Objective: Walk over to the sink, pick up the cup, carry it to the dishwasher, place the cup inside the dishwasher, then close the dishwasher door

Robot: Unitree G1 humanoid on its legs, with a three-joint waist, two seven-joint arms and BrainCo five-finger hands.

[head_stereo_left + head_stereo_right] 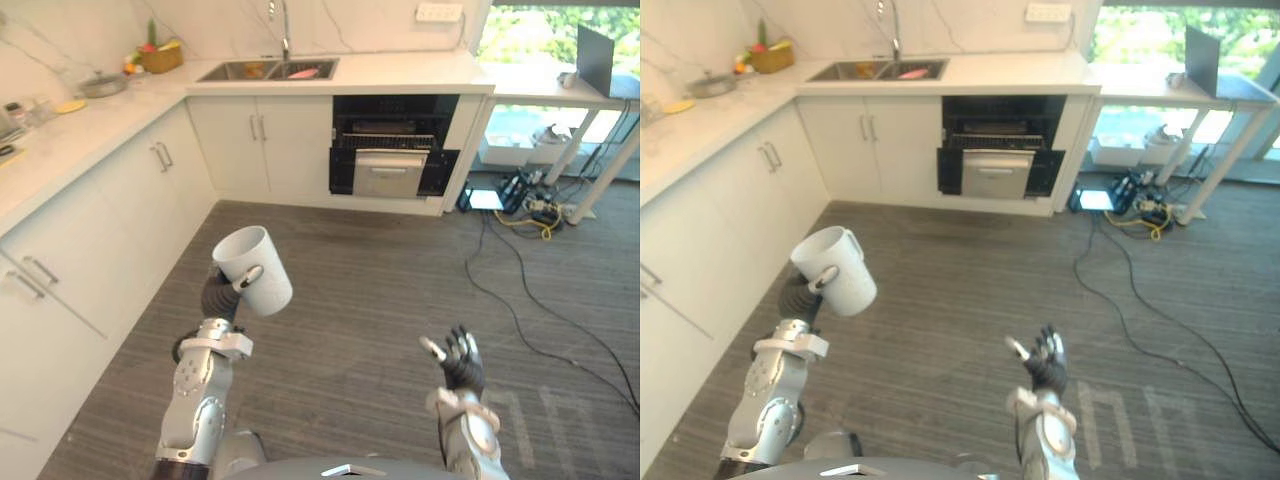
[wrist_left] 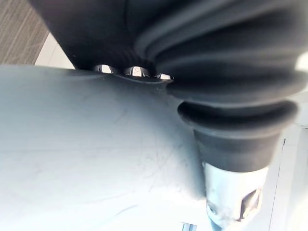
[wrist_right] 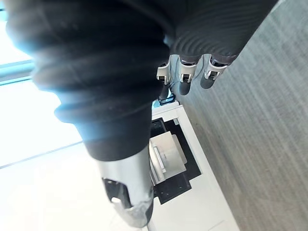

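Lower left of the frame, the left hand (image 1: pixel 222 292) is clamped round the tilted white cup (image 1: pixel 258 262); lower right, the right hand (image 1: pixel 461 365) has its fingers spread apart.

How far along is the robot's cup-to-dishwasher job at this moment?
Done: the cup is picked up, gripped in the left hand above the floor, well away from the sink. In hand: the carry, with the dishwasher standing open across the floor ahead. Left: placing the cup inside and closing it. The right hand is open and empty.
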